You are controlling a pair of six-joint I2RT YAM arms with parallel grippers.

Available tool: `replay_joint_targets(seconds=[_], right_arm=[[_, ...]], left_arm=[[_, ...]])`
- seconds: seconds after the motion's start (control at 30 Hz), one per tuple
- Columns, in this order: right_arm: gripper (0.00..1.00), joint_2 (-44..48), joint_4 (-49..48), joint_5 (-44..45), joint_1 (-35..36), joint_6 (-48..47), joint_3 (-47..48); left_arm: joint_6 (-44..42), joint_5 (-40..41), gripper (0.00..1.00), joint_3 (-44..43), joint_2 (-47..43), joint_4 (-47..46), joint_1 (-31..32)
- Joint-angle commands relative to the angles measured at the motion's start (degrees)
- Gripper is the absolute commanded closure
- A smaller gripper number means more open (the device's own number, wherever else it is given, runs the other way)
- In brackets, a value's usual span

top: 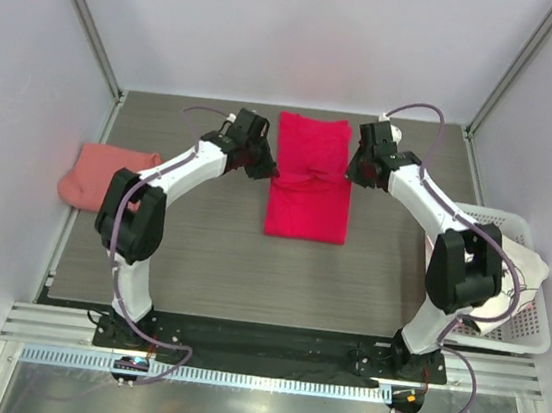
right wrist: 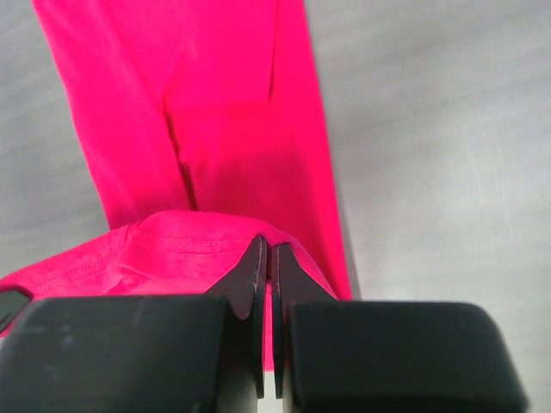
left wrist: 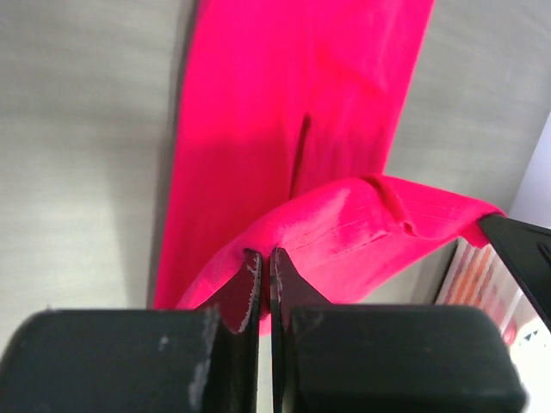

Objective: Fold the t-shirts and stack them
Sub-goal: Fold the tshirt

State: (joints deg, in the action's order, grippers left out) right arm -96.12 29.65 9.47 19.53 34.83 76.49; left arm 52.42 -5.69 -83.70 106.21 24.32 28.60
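White basket [top: 533, 344] holds a white t-shirt [top: 523, 265]; left pincer [left wrist: 260, 258] and right pincer [right wrist: 265, 249] clamp the crimson t-shirt [top: 306, 208].

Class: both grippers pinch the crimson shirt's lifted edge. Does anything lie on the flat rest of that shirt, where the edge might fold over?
Nothing visible does. The left gripper and right gripper are shut on the crimson shirt, whose flat part lies bare; the salmon shirt sits well to the left.

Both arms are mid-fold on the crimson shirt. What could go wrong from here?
The left gripper and right gripper each pinch only a thin bit of hem on the crimson t-shirt; it could slip out. The lifted edge bunches between them, so the fold may land creased or skewed.
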Motion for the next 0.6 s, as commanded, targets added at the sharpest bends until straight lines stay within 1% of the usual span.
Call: replay_joint_targets(seconds=[0.0, 0.17, 0.2, 0.23, 0.27, 0.3, 0.33, 0.37, 0.4, 0.43, 0.47, 0.5, 0.53, 0.57], right_arm=[[0.99, -5.91, -1.79, -1.83, -2.12, -2.84, 7.35], [0.99, -13.38, -1.87, -3.93, -4.85, -3.8, 13.33], [0.99, -15.75, -1.88, -4.72, -5.11, -4.59, 15.77], [0.99, -17.16, -1.79, -4.99, -5.29, -5.12, 17.01], [0.96, -18.31, -1.79, -4.73, -5.81, -5.3, 18.25], [0.86, -19.97, -1.61, -4.29, -6.08, -4.43, 20.17], [0.72, -20.42, -1.61, -2.9, -6.26, -3.9, 20.71], [0.41, -20.51, -1.61, -1.58, -6.34, -2.67, 21.07], [0.32, -20.17, -1.87, -0.35, -6.35, -1.97, 19.85], [0.29, -18.34, -3.18, -0.33, -6.35, -1.52, 18.62], [0.28, -16.93, -3.98, -0.77, -6.35, -1.52, 17.13], [0.28, -15.43, -4.59, -1.3, -6.43, -1.52, 13.81], [0.28, -13.94, -5.21, -1.56, -6.35, -1.34, 12.12], [0.29, -10.18, -5.48, -2.09, -6.35, -1.17, 8.02]], left_arm=[[-2.24, -2.74, 1.0, -7.78, 5.38, 3.1, -2.31], [-1.8, -5.64, 1.0, -16.21, 13.3, 3.02, -4.51], [-1.62, -6.25, 1.0, -17.62, 14.54, 3.02, -5.21], [-1.62, -6.78, 0.98, -18.85, 17.16, 2.58, -5.48], [-1.71, -7.31, 0.94, -20.09, 18.49, 2.58, -5.75], [-1.62, -7.66, 0.87, -22.88, 19.98, 2.67, -6.27], [-1.71, -8.36, 0.54, -23.95, 22.26, 2.84, -6.62], [-1.8, -8.98, 0.43, -25.1, 23.15, 3.1, -6.89], [-1.8, -9.16, 0.36, -25.72, 23.42, 3.54, -7.15], [-1.97, -9.16, 0.27, -24.94, 23.25, 3.81, -7.15], [-2.32, -8.9, 0.24, -23.71, 21.42, 3.46, -7.07], [-2.41, -8.64, 0.18, -21.96, 20.1, 2.67, -7.07], [-2.41, -8.55, 0.17, -16.9, 18.26, 0.32, -6.98], [-2.24, -8.46, 0.17, -14.67, 14.93, -0.58, -7.07]])
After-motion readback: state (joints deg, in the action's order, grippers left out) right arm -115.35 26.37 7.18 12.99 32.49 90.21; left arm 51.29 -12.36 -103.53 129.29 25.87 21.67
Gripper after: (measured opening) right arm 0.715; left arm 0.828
